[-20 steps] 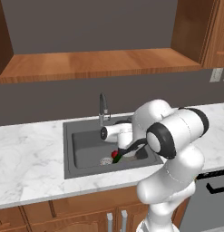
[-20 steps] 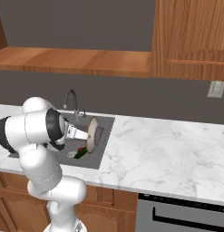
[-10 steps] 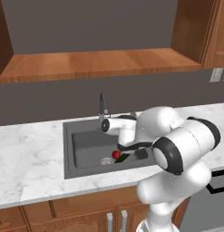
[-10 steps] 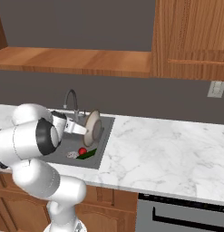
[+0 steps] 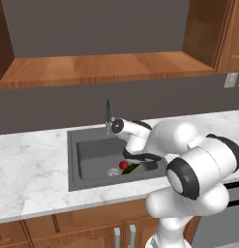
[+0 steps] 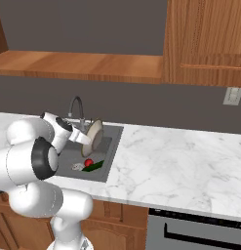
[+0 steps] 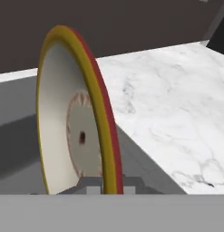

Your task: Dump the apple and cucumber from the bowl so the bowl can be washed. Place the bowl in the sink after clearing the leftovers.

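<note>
Gripper: the gripper [image 7: 105, 185] is clamped tight on the rim of the bowl [image 7: 75, 113], one finger on each side of the wall, and here in the hand view the bowl stands on edge, cream inside facing left.
Bowl: seen from the right base view the bowl [image 6: 94, 135] is tipped up nearly vertical over the right part of the sink [image 6: 113, 141], held in the air, nothing left inside it.
Apple: down on the sink floor, the apple [image 5: 124, 165] lies near the front wall, just right of the drain [image 5: 113, 172].
Cucumber: the cucumber [image 5: 133, 168] lies beside the apple, touching it or nearly so; I cannot tell which.
Faucet: the faucet [image 5: 109, 115] rises at the far edge of the sink, just behind the arm's wrist.
Counter: the marble counter [image 6: 180, 166] runs away to the right.
Progress: by my judgement the dumping is done; what remains is laying the bowl down in the basin.
Handling: a stiff, hard bowl, probably light for its width but smooth at the rim, so it could pivot or slip in a pinch this narrow.
Hold: the rim is the only place thin enough for these fingers; a deep bite over the wall looks safest, and I'd lower it gently, since such a bowl could chip on the basin.
</note>
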Tool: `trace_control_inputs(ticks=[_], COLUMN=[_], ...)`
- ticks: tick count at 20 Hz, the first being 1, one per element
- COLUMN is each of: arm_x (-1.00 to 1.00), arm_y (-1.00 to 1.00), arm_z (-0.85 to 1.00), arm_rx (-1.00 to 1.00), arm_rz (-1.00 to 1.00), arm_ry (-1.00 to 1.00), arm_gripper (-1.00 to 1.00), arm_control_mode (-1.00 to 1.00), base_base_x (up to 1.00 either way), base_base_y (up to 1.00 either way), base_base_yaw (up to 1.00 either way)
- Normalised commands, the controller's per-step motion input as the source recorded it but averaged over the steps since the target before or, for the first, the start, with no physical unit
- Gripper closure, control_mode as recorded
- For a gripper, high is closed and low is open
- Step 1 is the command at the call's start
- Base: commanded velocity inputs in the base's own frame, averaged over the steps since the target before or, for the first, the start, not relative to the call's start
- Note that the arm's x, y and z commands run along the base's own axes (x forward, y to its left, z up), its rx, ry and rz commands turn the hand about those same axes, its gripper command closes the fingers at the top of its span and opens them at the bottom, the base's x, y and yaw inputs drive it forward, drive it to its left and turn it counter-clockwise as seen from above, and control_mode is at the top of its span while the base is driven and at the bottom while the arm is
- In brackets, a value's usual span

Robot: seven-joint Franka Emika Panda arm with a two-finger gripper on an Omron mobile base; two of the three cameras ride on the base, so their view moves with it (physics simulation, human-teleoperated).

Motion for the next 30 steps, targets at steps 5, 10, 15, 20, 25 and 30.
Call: trace_control_inputs(ticks=[5, 10, 15, 20, 25, 30], arm_x=[0.0, 0.0, -0.03, -0.01, 0.0, 0.0], arm_y=[0.7, 0.35, 0.0, 0.03, 0.48, 0.51], arm_z=[-0.03, 0.0, -0.02, -0.09, -0.22, -0.4], arm_rx=[0.22, 0.21, 0.32, 0.31, 0.12, 0.07], arm_rz=[0.22, 0.27, 0.35, 0.25, 0.11, 0.03], arm_ry=[0.11, 0.26, 0.25, 0.15, 0.0, 0.02], arm_gripper=[1.0, 1.0, 1.0, 1.0, 1.0, 1.0], arm_control_mode=[-1.0, -1.0, -1.0, -1.0, -1.0, -1.0], base_base_x=[0.0, 0.0, 0.0, 0.0, 0.0, 0.0], base_base_y=[0.0, 0.0, 0.0, 0.0, 0.0, 0.0], base_base_yaw=[0.0, 0.0, 0.0, 0.0, 0.0, 0.0])
